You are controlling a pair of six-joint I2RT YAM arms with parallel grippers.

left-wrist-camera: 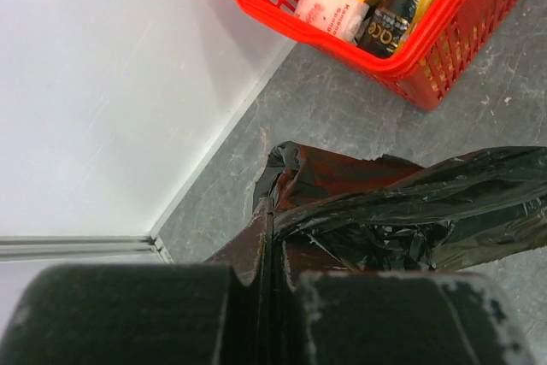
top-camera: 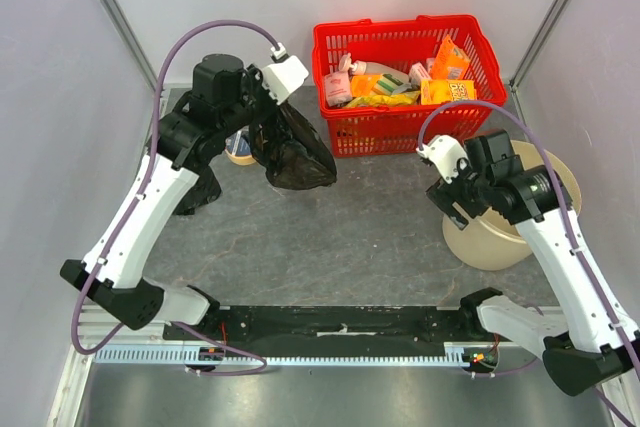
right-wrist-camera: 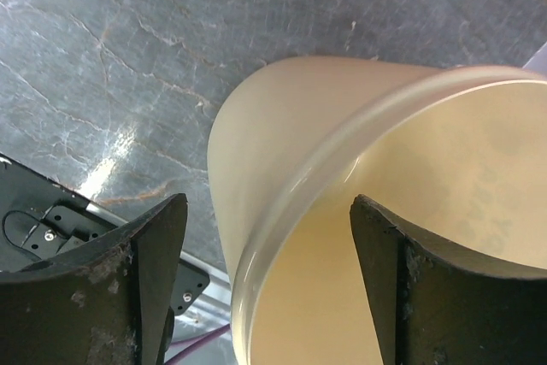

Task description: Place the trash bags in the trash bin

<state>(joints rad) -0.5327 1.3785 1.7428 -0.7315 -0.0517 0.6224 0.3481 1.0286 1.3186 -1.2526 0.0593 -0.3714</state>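
Black trash bag point(top-camera: 295, 157) pinched by the left gripper point(left-wrist-camera: 272, 279), hung just beside the red basket point(top-camera: 400, 132), well apart from the trash bin point(right-wrist-camera: 282, 185), its rim straddled by the spread right gripper point(right-wrist-camera: 267, 203), second bag point(top-camera: 200, 195) laid on the tabletop point(top-camera: 370, 237) at far left

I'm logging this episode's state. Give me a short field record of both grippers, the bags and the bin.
left gripper: shut on black trash bag, left of the red basket
right gripper: open, jaws straddling the rim of the trash bin
second bag: lying left of the held one
bin contents: no bag in the part visible
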